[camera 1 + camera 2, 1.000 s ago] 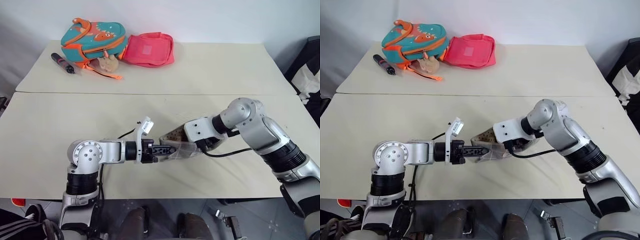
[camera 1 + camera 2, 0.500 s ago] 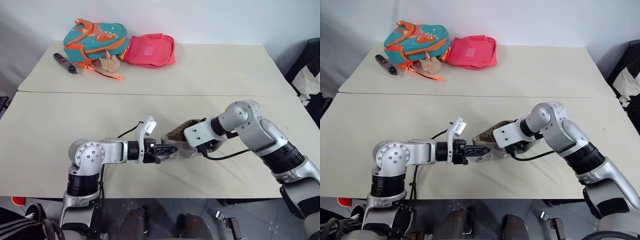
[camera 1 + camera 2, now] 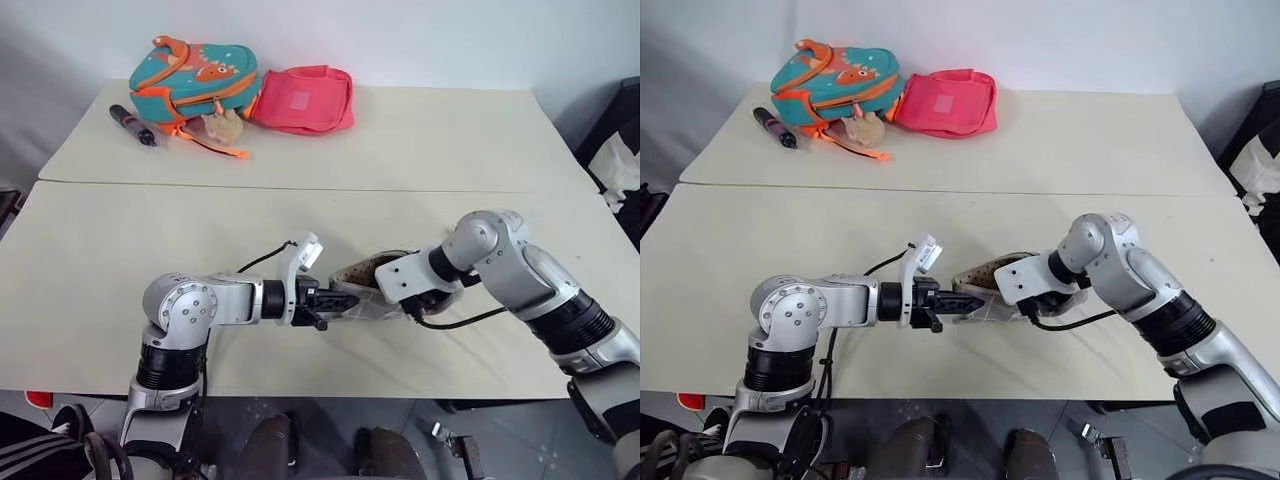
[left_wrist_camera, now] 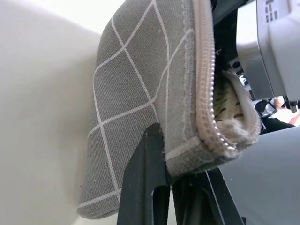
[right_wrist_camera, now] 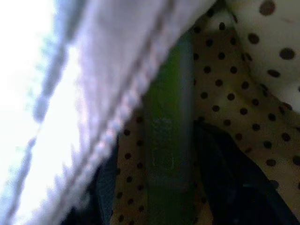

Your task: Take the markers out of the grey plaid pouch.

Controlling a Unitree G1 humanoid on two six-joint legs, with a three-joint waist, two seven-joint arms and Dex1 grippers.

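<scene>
Now mid-extraction, markers not yet out; grey plaid pouch held up off the near table, roughly centre of the head view, mouth gaping toward 12 o'clock.

Left gripper clamped together on the pouch's left end, fabric and zip edge pinched between its black fingers; no shift in that grip over the last second, only a slight roll of the wrist, bracket and cable now riding higher.

Right gripper sunk deeper into the opening than a second ago, hand lower and drawn a little toward 4 o'clock; pouch sagging lower with it; fingers hidden inside the fabric in the head views; jaws partly apart, unchanged in spread over the last second; cannot tell whether closed on anything.

Green marker lying lengthwise on the dotted lining, right in line with the right gripper; dark shape beside it at 3 o'clock, possibly the second marker, too blurred to say.

Meaning for the task, as a judgement: reach phase about finished, grasp on the green marker next; needs fingers straddling the barrel, clear of lining and zip.

Backpack, pink pouch and black pen at 11 o'clock on the far table, untouched.
</scene>
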